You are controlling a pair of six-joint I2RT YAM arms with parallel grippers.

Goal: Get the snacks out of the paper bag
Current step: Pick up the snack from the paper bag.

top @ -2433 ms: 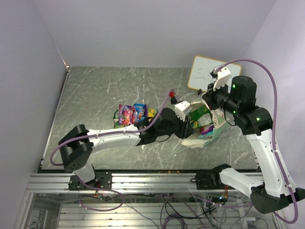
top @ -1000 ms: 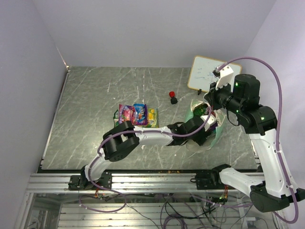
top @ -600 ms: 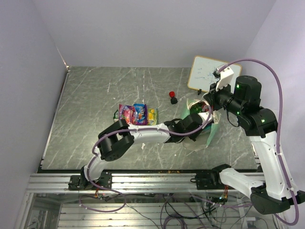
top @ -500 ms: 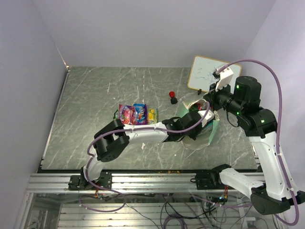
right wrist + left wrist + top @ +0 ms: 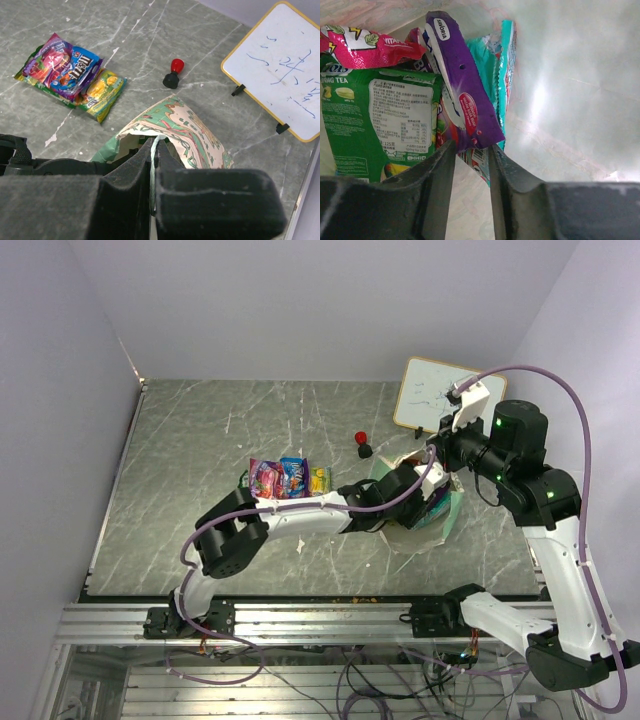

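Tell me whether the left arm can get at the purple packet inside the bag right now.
Probably yes: the left gripper is inside the paper bag, open around the purple packet's lower edge, with nothing between them.

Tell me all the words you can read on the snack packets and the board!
"SAVORIA" on the purple packet inside the bag.
"VITA..." cut off, on the pink packet.
"...NG TEA" on the green packet; its small print is too tiny to read.
"m&m's" on the blue packet lying on the table.
The whiteboard has blue scribbles, possibly "24"; not clearly readable.
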